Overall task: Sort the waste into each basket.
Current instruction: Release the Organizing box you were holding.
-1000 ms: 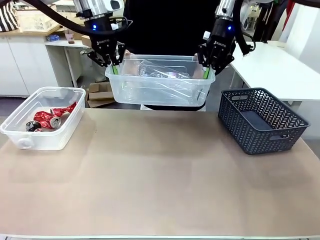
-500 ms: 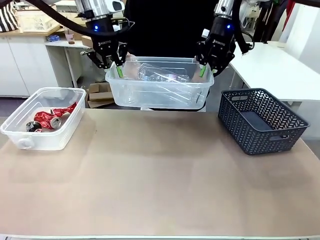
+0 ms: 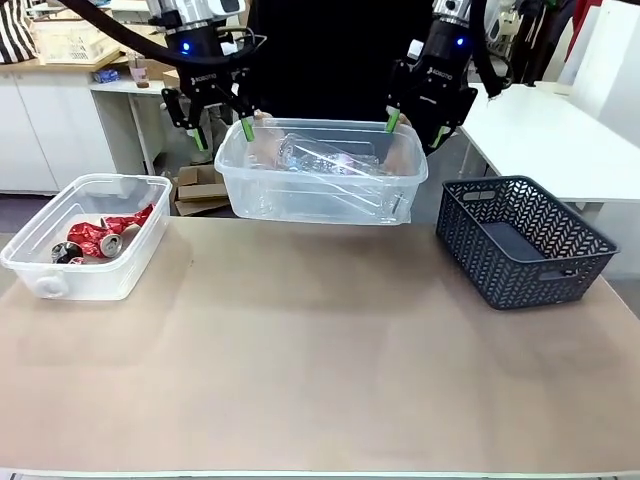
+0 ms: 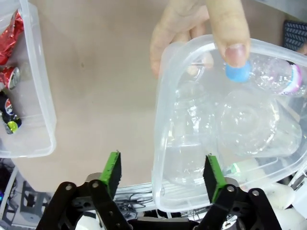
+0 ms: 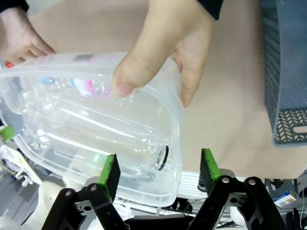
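Green-padded fingers [image 4: 113, 168] of the left gripper [image 4: 162, 176] spread wide, straddling one short end of a clear tub [image 3: 320, 170] without pinching its rim. Same at the right gripper [image 5: 159, 168]: fingers apart, the tub's other short end between them, no contact to be made out. Seen from the front, left gripper [image 3: 222, 125] and right gripper [image 3: 412, 122] poised at either end of the tub, raised above the far edge of the worktop [image 3: 320, 360].

Tub held up by the person instead: one hand [image 4: 206, 33] with the thumb hooked over the rim at the left end, another hand [image 5: 168, 48] gripping the rim at the right end. Likely a handover, weight now taken by the person so the open fingers can draw clear.

Inside the tub, crumpled clear plastic bottles [image 3: 325, 150], one with a blue cap [image 4: 238, 72] and a pink label.

Near the left edge of the worktop, a second clear tub [image 3: 45, 270] resting flat, holding crushed red and black-and-silver cans [image 3: 95, 240]. Near the right edge, a dark grey lattice basket [image 3: 525, 240], nothing visible inside.

Sorting apparently complete: bottles in one tub, cans in the other.
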You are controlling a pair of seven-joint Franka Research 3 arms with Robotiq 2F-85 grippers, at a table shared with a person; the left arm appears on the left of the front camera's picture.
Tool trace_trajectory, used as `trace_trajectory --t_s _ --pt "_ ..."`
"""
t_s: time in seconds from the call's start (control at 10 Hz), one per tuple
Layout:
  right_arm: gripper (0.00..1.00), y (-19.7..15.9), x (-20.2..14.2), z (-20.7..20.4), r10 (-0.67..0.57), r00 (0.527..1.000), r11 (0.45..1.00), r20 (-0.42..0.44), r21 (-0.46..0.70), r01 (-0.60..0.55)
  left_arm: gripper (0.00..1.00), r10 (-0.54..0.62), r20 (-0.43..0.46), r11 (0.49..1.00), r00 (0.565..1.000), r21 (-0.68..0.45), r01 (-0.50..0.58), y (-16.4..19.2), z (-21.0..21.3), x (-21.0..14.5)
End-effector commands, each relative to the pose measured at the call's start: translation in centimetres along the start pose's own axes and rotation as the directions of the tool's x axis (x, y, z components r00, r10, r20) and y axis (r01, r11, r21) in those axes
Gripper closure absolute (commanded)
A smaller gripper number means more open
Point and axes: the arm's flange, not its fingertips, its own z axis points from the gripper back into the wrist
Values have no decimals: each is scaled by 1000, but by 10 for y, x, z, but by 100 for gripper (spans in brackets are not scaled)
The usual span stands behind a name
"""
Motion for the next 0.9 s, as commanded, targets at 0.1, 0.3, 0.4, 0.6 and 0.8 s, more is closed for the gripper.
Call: trace_trajectory --t_s 0.1,0.3,0.4,0.6,0.8 --pt "0 -5 -6 -11 6 1000 999 22 -40 -5 0 -36 13 999 999 -19 36 10 2 -14" --pt "0 -5 2 -22 -30 1000 998 -1 -52 30 0 -38 12 999 999 -37 38 15 0 -16" --pt "0 -4 11 -31 -70 997 996 -32 -52 68 0 -23 2 998 1000 -52 24 16 -1 -15" --pt "0 -3 1 -12 -8 1000 1000 -17 -19 8 0 -16 8 1000 1000 -7 16 3 6 -7" --pt "0 -3 1 -12 -8 1000 1000 -17 -19 8 0 -16 8 1000 1000 -7 16 3 6 -7"
